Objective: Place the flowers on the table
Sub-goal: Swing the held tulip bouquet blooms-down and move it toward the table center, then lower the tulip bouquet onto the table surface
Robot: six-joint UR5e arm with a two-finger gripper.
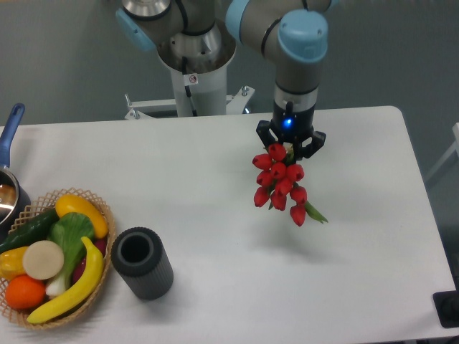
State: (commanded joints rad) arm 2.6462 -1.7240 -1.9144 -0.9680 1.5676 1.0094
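Note:
The flowers (280,183) are a bunch of red tulips with a bit of green leaf showing at the lower right. They hang below my gripper (290,145), over the right half of the white table (215,208). The gripper is shut on the bunch's upper end, its fingertips partly hidden by the blooms. A faint shadow lies on the table below and to the right, so the bunch is held above the surface. The stems and twine are mostly hidden.
A dark grey cylindrical vase (142,262) stands at the front left. A wicker basket (54,261) of fruit and vegetables sits at the left edge. A pot with a blue handle (8,165) is at the far left. The arm's base (192,64) stands behind the table.

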